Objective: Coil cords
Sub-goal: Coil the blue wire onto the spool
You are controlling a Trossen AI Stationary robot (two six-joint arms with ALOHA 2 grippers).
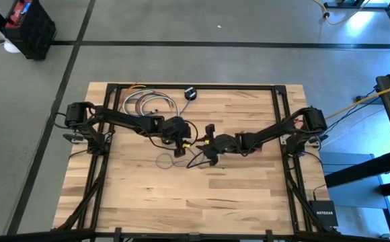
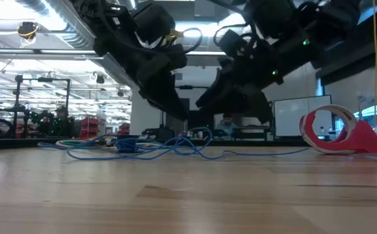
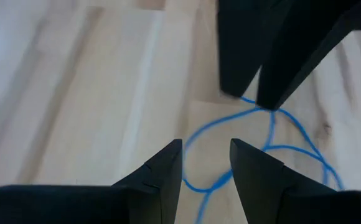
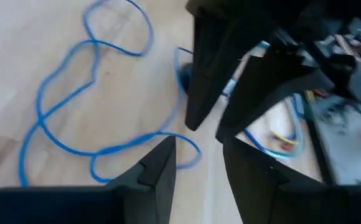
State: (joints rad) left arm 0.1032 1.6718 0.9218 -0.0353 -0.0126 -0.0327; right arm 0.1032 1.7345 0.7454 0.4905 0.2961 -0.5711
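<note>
So, both grippers meeting mid-table over thin blue cord [image 1: 171, 160]. Left gripper [image 1: 179, 150] hovering just above loose loops, fingers [image 3: 162, 171] spread a bit, nothing pinched between. Right gripper [image 1: 210, 156] right beside it, fingers [image 4: 159, 168] also parted with a gap, not holding anything either. Cord sprawled in messy loops on wooden table [image 1: 235, 195], not coiled. Small black puck [image 1: 191, 93] sitting near far edge. Red-and-white tape roll [image 2: 337, 130] resting off to one side in low view.
</note>
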